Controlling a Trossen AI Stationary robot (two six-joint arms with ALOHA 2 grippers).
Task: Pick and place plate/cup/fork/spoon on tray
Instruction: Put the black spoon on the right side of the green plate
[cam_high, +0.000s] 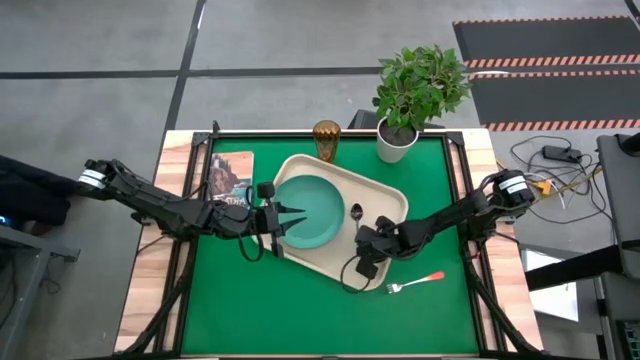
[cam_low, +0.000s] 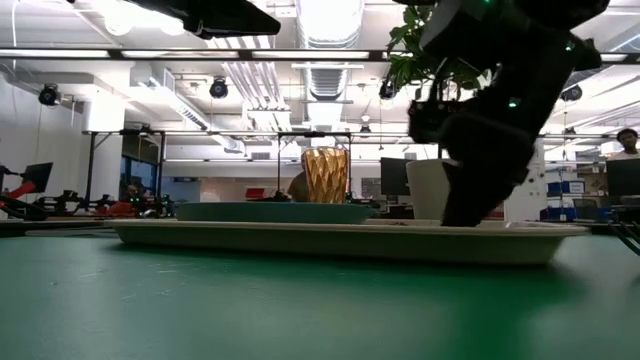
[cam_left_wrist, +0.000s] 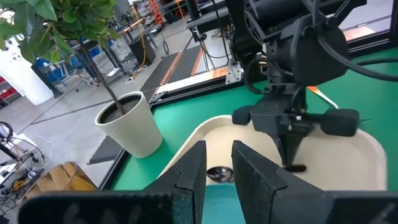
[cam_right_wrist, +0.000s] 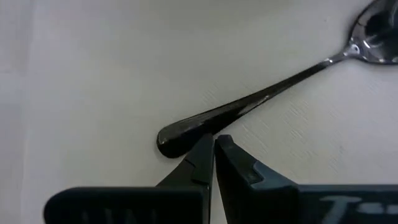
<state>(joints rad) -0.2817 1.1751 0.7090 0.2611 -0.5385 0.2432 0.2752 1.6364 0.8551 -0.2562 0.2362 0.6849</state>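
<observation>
spoon lies on tray, frame center | right end effector fingers together, tips beside spoon handle | left end effector slightly apart over plate | fork on counter, lower right | cup beyond tray, upper center

The tray lies slantwise in the middle of the table. The plate sits on the tray's left half, and the spoon lies on the tray just right of the plate. The cup stands on the table behind the tray, with the plant pot to its right at the back edge. A book lies left of the tray. The fork lies on the table off the tray's front right side. The left claw is over the plate's left rim; the right claw is over the tray at the spoon's handle end.
</observation>
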